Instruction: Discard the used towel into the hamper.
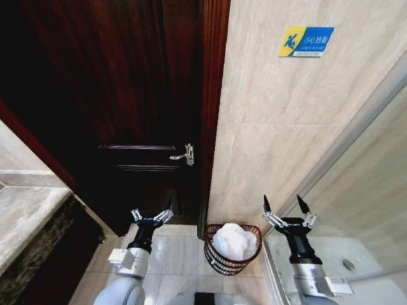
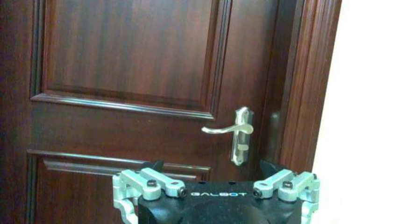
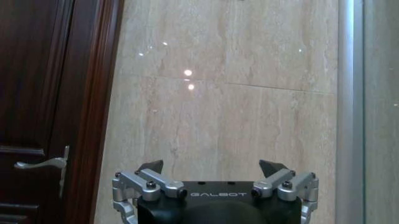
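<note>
white crumpled towel [image 1: 233,241] fills ribbed wire hamper [image 1: 216,257]; claws empty.

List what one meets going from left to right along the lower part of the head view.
Stone counter → left claw → hamper with the white towel inside → right claw → glass panel.

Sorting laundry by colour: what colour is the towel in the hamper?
White; the towel shows best in the head view.
</note>
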